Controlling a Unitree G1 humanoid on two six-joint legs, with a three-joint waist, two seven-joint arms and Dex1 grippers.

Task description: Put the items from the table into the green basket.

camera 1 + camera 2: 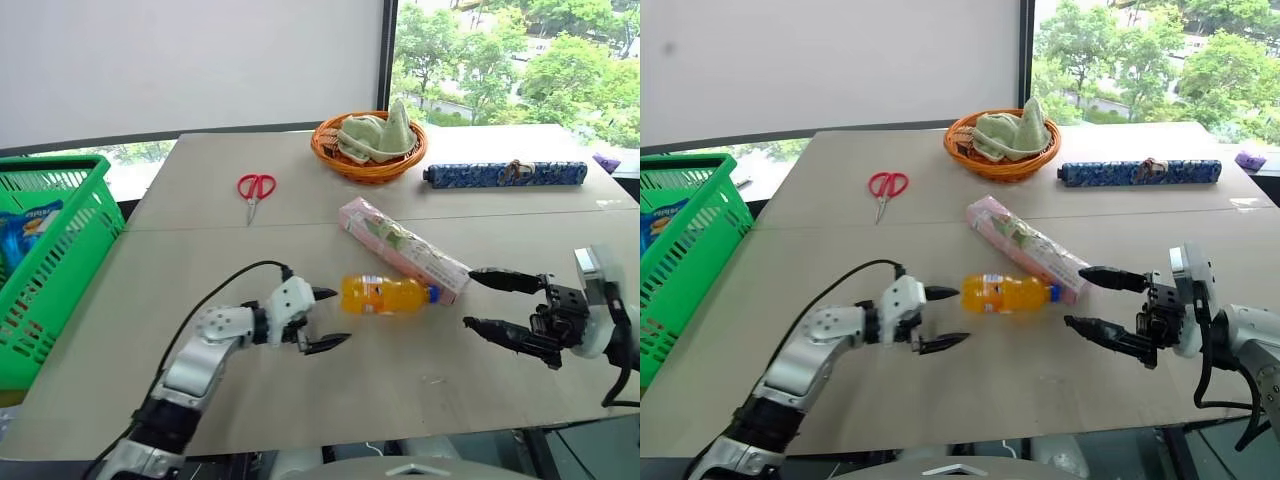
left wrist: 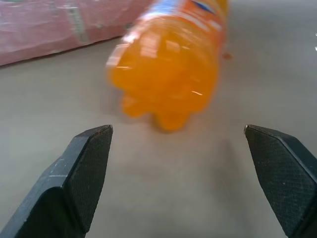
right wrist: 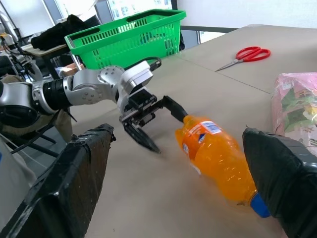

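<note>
Green basket (image 1: 50,250) at desk's (image 1: 300,390) left edge. Scissors (image 1: 255,190) lie far back. Left hand (image 1: 328,318), fingers apart, sits just beside bottle's (image 1: 385,294) base, not touching. Bottle lies on its side, cap against pink packet (image 1: 400,248). Right hand (image 1: 478,300), fingers apart, near cap end, holding nothing.

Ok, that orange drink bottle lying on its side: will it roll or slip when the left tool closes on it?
Probably yes. The orange drink bottle lies on its side on the smooth table, so a nudge could roll it. Its glossy round body may slip between narrow fingertips. It looks full, so likely heavy for its size.
</note>
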